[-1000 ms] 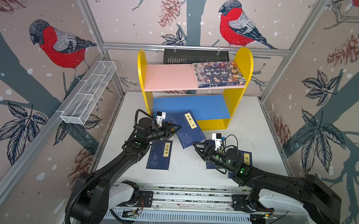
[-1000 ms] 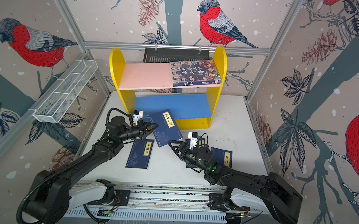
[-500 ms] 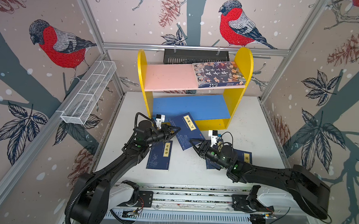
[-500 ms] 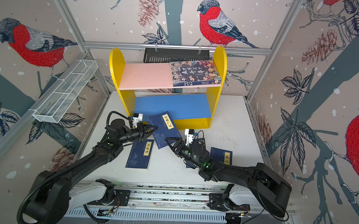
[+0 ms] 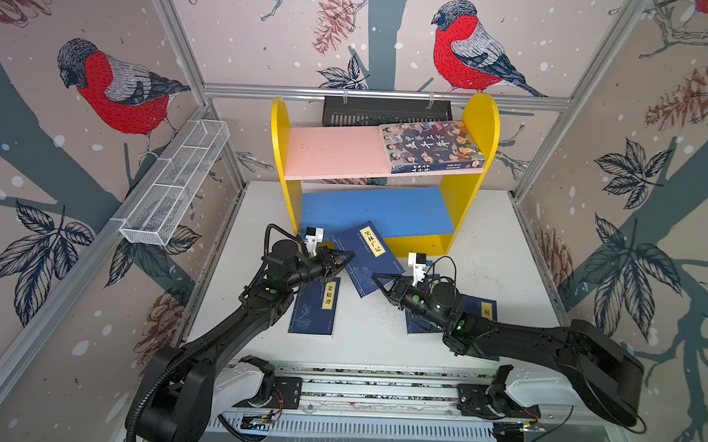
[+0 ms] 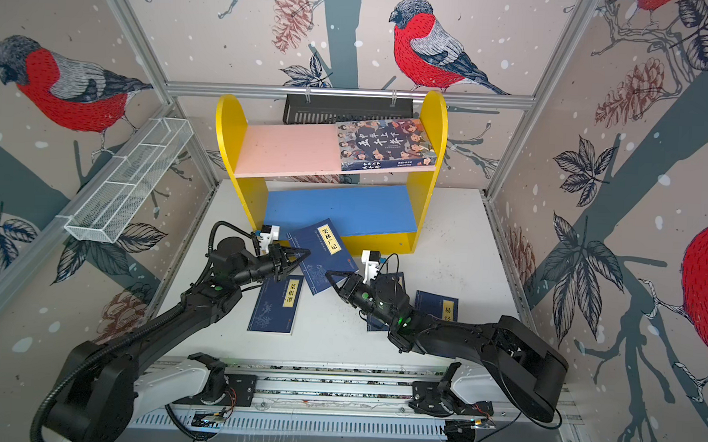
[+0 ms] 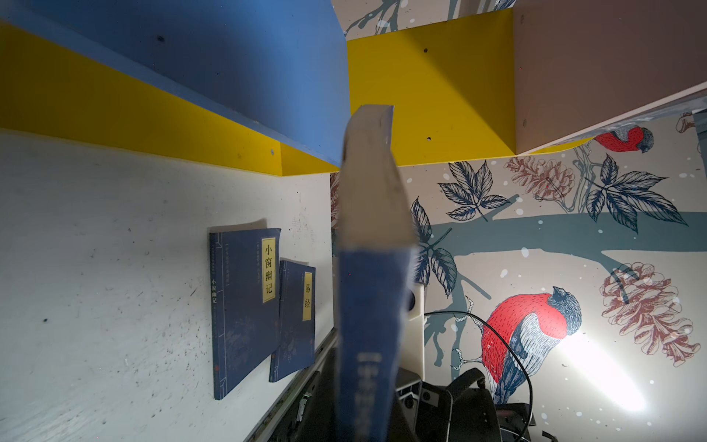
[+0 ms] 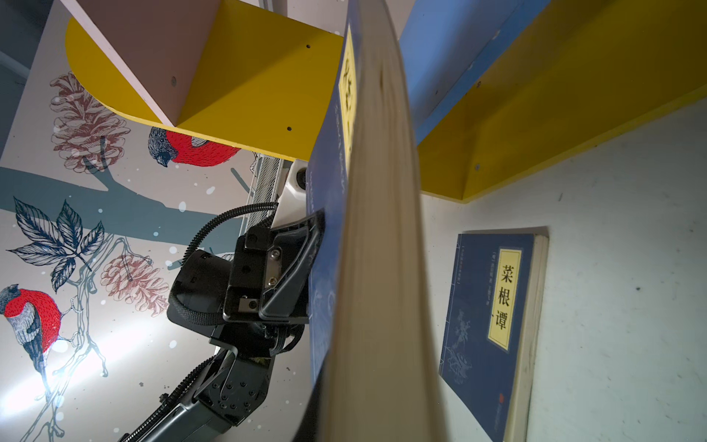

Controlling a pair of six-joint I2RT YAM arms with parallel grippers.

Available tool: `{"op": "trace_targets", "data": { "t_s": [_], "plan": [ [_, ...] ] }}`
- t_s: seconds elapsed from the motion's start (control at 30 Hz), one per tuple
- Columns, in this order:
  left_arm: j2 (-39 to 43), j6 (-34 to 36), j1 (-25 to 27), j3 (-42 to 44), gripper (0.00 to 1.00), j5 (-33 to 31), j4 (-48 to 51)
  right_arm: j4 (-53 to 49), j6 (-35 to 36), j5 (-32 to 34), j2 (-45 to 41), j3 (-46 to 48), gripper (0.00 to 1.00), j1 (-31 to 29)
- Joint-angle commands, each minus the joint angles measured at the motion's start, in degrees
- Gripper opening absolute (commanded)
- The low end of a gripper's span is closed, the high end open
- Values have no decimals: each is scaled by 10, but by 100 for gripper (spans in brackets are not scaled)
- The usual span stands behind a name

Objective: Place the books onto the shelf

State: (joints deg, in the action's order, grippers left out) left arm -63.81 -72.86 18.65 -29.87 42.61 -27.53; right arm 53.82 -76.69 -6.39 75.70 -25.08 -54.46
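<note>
Bullfinch wallpaper walls (image 5: 270, 39), aluminium frame (image 5: 384, 94), speckled white tabletop (image 5: 488, 245)

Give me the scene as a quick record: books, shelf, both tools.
held navy book: tilted, in front of the shelf
left tool: shut on held navy book
right tool: shut on held navy book
colourful book: flat on pink upper board, right end
blue lower board: no book lying flat
table: three navy books flat; single book near left tool, book pair side by side near right tool

Table (image 5: 488, 245): shelf (image 5: 480, 124), 3 navy books (image 5: 313, 307); cartoon book (image 5: 429, 145) on pink board (image 5: 335, 152).
</note>
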Motion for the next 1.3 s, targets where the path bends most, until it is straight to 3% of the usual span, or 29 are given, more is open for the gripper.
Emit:
{"op": "trace_targets", "data": {
  "t_s": [0.0,0.13,0.2,0.27,0.33,0.47,0.67,0.77,0.97,1.27],
  "plan": [
    [9,42,-1,-3,16,0,8,9,17,-1,-5,4,6,7],
    [16,62,-4,0,40,-2,15,-6,31,-21,-21,10,4,23],
    [24,92,-10,-8,61,2,37,-36,47,-43,-34,8,3,34],
    [39,177,-13,-36,81,-3,106,-74,65,-77,-56,5,3,50],
    [55,267,-13,-67,82,-14,180,-125,95,-121,-77,-3,3,70],
    [71,384,-16,-103,83,-3,260,-281,189,-191,-129,-29,3,118],
    [77,470,-17,-131,83,22,321,-433,313,-326,-203,-51,6,195],
    [76,484,-17,-131,83,23,327,-502,366,-378,-222,-73,6,210],
    [66,473,-16,-111,84,69,292,-541,407,-443,-242,-91,6,214],
    [61,373,-17,-58,76,182,188,-568,435,-465,-245,-104,7,214]
  ]
}}
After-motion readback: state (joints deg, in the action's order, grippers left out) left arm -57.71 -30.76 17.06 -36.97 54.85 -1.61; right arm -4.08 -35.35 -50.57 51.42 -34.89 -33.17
